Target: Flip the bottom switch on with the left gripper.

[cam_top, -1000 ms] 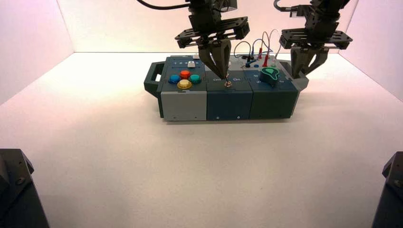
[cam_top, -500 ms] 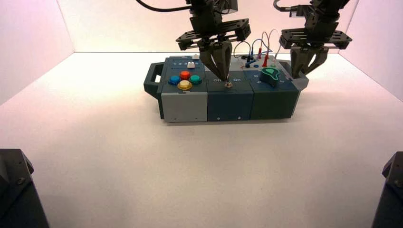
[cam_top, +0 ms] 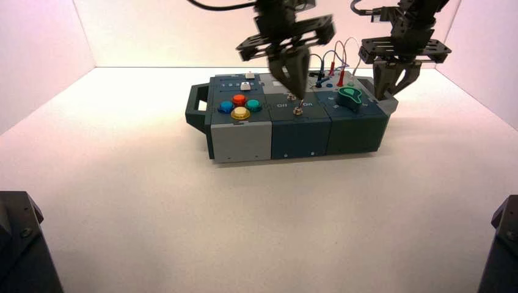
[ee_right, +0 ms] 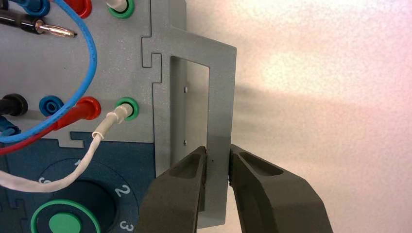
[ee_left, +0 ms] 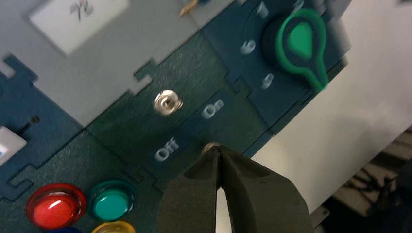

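Step (judged): pushing the switch | Left tool, black, tapered-fingered (cam_top: 300,96): closed, above bottom switch, silvery metal toggle (cam_top: 298,111), at box's (cam_top: 241,143) front middle | Right tool, matching black (ee_right: 217,153): gripping grey slab-like handle (ee_right: 221,107) | Next (judged): confirm lever position; nudge toward "On" if needed

In front of you spreads a pale counter (cam_top: 153,213), washed with a pinkish tint and brightest toward its far side. Around it you have a plain pale back wall (cam_top: 153,36) and light side walls (cam_top: 40,55) (cam_top: 488,61) left and right.
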Controlling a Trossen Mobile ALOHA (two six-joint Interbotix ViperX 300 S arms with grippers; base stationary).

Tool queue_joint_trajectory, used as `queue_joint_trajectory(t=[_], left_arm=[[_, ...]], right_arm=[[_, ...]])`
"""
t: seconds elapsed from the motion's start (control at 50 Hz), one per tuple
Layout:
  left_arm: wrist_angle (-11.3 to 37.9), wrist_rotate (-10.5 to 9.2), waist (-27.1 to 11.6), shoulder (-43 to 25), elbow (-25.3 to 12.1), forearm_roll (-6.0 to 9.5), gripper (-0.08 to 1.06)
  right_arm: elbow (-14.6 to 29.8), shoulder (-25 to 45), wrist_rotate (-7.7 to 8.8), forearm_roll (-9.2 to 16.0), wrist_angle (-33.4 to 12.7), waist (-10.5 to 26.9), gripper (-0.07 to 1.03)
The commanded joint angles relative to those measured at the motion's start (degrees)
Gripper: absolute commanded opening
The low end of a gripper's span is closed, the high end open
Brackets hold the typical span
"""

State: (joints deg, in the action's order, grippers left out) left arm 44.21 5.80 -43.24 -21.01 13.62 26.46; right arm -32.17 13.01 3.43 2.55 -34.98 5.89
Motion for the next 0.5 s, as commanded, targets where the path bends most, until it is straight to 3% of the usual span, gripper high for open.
queue_joint_trajectory(t=[0.02,0.5], left_arm=[[-0.2,0.0,-1.5,1.4,-1.4,0.35,-0.03],[-0.8,-0.88,-1.5,5.2,-0.4,-0.35,-0.03]], right_arm=[[0.0,0.3,0.18,0.6,-0.6,2.0,-0.02],[0.6,-0.4,0.18,0.6,-1.0,2.2,-0.02]])
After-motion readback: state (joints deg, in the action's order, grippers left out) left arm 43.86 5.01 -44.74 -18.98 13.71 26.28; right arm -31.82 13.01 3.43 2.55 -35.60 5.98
